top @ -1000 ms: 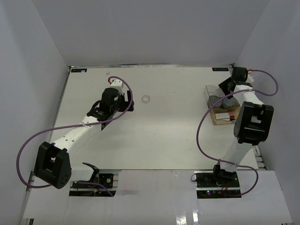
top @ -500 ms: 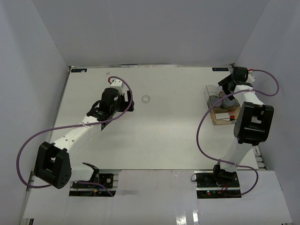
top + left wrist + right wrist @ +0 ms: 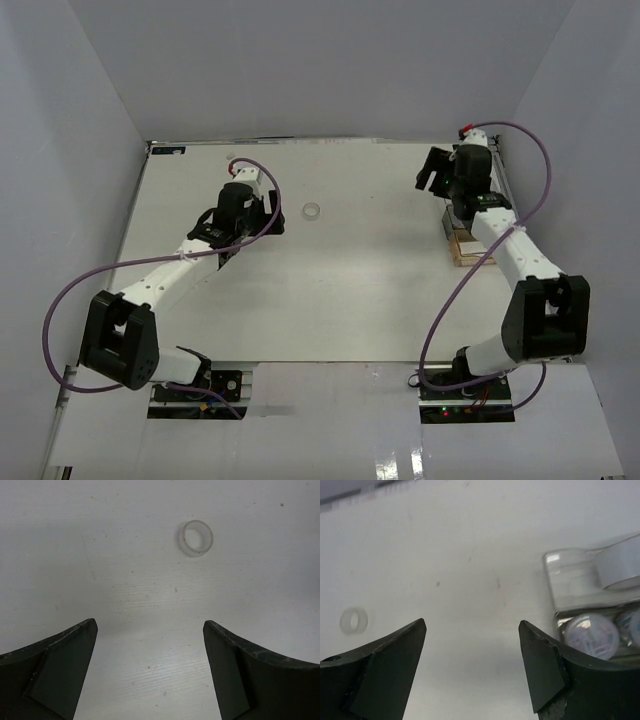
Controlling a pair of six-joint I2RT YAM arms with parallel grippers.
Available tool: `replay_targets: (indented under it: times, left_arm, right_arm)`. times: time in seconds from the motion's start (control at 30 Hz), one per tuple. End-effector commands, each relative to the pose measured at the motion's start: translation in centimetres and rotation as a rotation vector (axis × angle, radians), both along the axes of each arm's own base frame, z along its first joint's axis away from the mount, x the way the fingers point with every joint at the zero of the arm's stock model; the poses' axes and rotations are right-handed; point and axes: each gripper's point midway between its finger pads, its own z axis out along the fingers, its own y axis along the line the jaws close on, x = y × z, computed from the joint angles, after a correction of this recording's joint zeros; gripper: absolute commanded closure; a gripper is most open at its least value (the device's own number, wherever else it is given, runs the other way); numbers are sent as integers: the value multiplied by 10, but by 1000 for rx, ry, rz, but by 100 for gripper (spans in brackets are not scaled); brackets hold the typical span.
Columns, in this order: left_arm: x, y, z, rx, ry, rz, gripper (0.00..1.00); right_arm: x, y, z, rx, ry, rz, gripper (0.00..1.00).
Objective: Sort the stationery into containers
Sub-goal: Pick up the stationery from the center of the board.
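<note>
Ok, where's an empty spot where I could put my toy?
The biggest bare patch of the table is the middle, between the small clear ring and the organiser. The near strip between the two arms is bare as well. It is crowded at the far right, where the right arm lies over the organiser, and by the ring, near the left gripper.

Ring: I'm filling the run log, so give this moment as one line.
left fingers open, ring ahead | right fingers open, empty, by organiser | ring loose on table

Clear ring (image 3: 196, 538), wht table (image 3: 350, 290), tan org. tray (image 3: 465, 252)
</note>
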Motion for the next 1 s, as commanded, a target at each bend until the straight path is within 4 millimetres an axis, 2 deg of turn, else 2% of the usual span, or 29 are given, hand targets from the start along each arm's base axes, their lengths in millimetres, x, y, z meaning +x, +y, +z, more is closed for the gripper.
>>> replay_targets:
  times: [0.0,0.07,0.1,0.17,0.2,0.23,0.27,0.3,0.33,0.37,0.4,0.43,0.47,0.5,0.53,0.57,0.6,0.63,0.67,0.7,0.73,0.77,0.83,0.9,0.97]
  left_arm:
    - [4,-5,5,-28,20,-2,2]
    - [3,-7,0,-28,48,-3,2]
    - [4,-9,-8,-21,76,-10,2]
    - [4,-13,-12,-17,122,-20,2]
    - [5,-14,-15,-13,140,-22,2]
    - [7,-16,-23,-7,164,-24,2]
    - [14,-19,-19,-15,156,-20,2]
    - [17,-21,-32,-3,193,-20,2]
    - [21,-23,-34,-1,206,-21,2]
    - [35,-30,-20,-14,182,-23,2]
    - [41,-33,-20,-14,190,-23,2]
    - [47,-36,-37,10,234,-19,2]
    - [53,-39,-40,18,245,-19,5]
    - [66,-45,-28,20,232,-19,5]
    - [72,-49,-32,40,237,-12,6]
    - [79,-52,-53,72,276,-5,8]
    - [91,-57,-45,82,256,3,9]
    - [96,-59,-50,95,264,4,10]
    - [100,-61,-68,114,297,9,12]
    - [104,-62,-71,121,300,14,13]
    - [112,-65,-66,121,288,21,15]
    - [115,-65,-77,132,303,24,16]
    - [122,-70,-76,137,290,20,19]
    - [125,-72,-85,162,296,20,25]
    - [128,-78,-85,168,287,12,28]
  right_arm:
    - [-33,37,0,-101,-75,234,19]
    - [-46,48,4,-118,-129,297,18]
    - [-65,62,-1,-97,-139,373,18]
    - [-78,67,-1,-84,-177,408,16]
    - [-90,73,8,-63,-221,441,16]
    - [-102,73,-12,-49,-192,449,15]
    - [-106,74,-10,-34,-221,448,15]
    - [-119,75,-18,-9,-222,457,14]
    - [-123,75,-20,3,-229,455,14]
    - [-125,77,-17,18,-259,463,14]
    - [-130,78,-14,26,-284,470,14]
    - [-136,79,-24,42,-272,474,14]
    - [-138,79,-25,50,-279,474,14]
    - [-140,80,-21,57,-299,477,14]
    - [-144,79,-28,64,-288,474,14]
    - [-145,79,-29,67,-292,473,14]
    - [-147,79,-28,74,-302,471,14]
    - [-148,79,-30,75,-304,475,14]
    - [-151,79,-35,78,-297,473,14]
    - [-153,79,-35,83,-305,475,14]
    - [-153,80,-33,87,-316,475,13]
    - [-155,80,-35,86,-319,470,13]
    - [-156,81,-32,83,-328,470,13]
    - [-157,83,-32,82,-331,473,13]
    - [-157,84,-32,81,-331,473,13]
